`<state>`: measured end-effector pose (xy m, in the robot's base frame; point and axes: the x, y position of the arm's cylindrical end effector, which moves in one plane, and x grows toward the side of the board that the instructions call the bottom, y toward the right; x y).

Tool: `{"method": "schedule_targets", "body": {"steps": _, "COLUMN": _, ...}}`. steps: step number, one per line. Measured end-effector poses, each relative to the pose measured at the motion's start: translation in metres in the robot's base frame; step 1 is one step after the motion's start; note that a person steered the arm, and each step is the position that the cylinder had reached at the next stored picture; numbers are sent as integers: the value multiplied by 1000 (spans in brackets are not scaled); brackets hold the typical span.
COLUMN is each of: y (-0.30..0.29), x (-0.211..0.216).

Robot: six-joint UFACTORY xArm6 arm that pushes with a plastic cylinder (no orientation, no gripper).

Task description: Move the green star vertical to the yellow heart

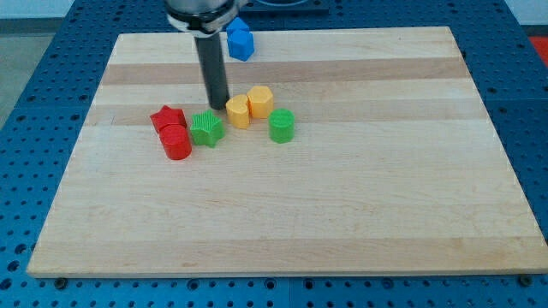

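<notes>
The green star point(206, 128) lies on the wooden board left of centre. The yellow heart point(238, 112) stands just to its right and slightly higher in the view. My tip point(217, 105) rests on the board just above the green star and close to the left side of the yellow heart. The dark rod rises from it to the view's top.
A yellow hexagon block point(260, 101) touches the heart's right side. A green cylinder point(282, 126) stands right of it. A red star point(168, 117) and a red cylinder point(176, 142) sit left of the green star. A blue block point(240, 39) lies near the board's top edge point(342, 31).
</notes>
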<state>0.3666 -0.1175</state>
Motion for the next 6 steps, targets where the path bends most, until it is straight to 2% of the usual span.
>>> {"method": "schedule_targets", "body": {"steps": 2, "y": -11, "x": 41}}
{"method": "schedule_targets", "body": {"steps": 3, "y": -15, "x": 43}}
{"method": "schedule_targets", "body": {"steps": 6, "y": 0, "x": 102}}
